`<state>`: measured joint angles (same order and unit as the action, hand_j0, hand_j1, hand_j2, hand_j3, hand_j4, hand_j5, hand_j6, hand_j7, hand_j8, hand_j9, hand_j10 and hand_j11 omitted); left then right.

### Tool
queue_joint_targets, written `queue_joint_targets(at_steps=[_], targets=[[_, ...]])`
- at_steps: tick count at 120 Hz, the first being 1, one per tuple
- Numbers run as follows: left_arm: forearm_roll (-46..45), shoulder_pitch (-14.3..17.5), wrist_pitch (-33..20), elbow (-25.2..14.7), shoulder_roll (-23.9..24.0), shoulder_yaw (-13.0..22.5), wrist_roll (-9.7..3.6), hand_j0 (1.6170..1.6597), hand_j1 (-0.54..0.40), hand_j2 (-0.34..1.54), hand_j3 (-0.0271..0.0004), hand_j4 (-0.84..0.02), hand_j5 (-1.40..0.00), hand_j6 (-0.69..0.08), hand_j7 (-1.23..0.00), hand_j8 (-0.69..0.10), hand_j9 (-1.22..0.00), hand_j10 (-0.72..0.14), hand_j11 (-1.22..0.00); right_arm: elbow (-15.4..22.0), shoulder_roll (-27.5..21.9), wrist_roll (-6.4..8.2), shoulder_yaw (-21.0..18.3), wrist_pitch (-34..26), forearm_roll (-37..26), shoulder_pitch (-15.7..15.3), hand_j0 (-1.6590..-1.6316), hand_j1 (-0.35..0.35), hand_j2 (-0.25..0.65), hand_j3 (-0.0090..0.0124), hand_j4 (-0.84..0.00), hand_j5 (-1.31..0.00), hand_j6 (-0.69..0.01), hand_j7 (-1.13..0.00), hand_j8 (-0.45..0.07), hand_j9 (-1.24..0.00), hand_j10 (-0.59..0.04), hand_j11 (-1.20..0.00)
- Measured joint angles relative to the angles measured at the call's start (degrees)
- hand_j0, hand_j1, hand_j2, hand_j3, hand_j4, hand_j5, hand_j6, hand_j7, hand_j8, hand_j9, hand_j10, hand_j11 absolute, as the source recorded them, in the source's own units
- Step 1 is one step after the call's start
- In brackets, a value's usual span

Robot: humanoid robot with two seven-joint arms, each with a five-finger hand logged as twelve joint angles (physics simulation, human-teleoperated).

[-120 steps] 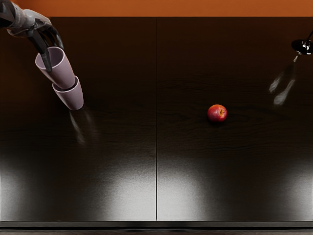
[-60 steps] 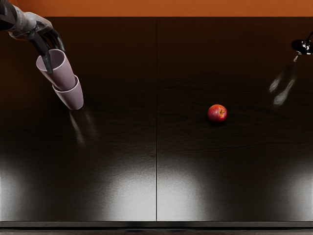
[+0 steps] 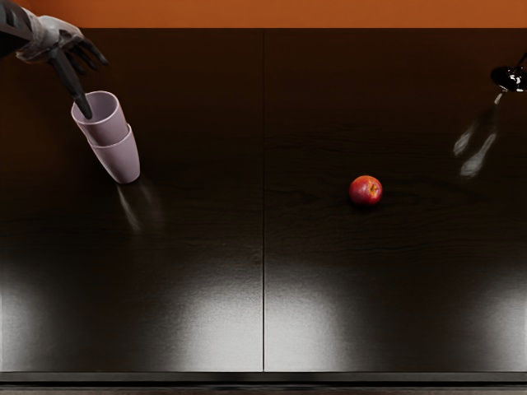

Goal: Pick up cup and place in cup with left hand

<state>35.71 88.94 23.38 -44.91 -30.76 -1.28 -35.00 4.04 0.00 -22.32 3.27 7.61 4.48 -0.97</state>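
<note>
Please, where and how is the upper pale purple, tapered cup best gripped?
I would hold the upper cup just below its open rim, from above, pinching opposite outer sides. Its lower part sits inside the matching pale purple lower cup, so only this top band of wall is exposed.

Left arm (image 3: 14, 28) enters at upper left. Left robot hand (image 3: 59, 41) angled downward; one digit extended, remaining fingers held apart from it, lightly bent.

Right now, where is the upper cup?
In the head view, the upper cup sits nested in the lower cup at upper left, by the left hand.
</note>
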Motion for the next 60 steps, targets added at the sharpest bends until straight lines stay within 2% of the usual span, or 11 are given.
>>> queue_joint_targets(at_steps=[21, 60], targets=[[0.0, 0.0, -0.4, 0.1, 0.0, -0.1, 0.0, 1.6575, 0.18, 0.08, 0.0, -0.153, -0.22, -0.129, -0.22, -0.127, -0.22, -0.144, -0.22, 0.0, 0.0, 0.0, 0.0, 0.0, 0.0, 0.0, -1.6581, -0.349, 0.0, 0.0, -0.001, 0.0, -0.001, 0.0, -0.001, 0.0, 0.0, 0.0], [-2.7, 0.3, -0.4, -0.2, -0.2, -0.1, 0.0, 1.6579, 0.25, 0.03, 0.0, -0.088, -0.12, -0.084, -0.12, -0.083, -0.12, -0.086, -0.11, 0.0, 0.0, 0.0, 0.1, 0.0, 0.0, 0.0, -1.6581, -0.349, 0.0, 0.0, -0.001, 0.0, -0.001, 0.0, -0.001, 0.0, 0.0, 0.0]])
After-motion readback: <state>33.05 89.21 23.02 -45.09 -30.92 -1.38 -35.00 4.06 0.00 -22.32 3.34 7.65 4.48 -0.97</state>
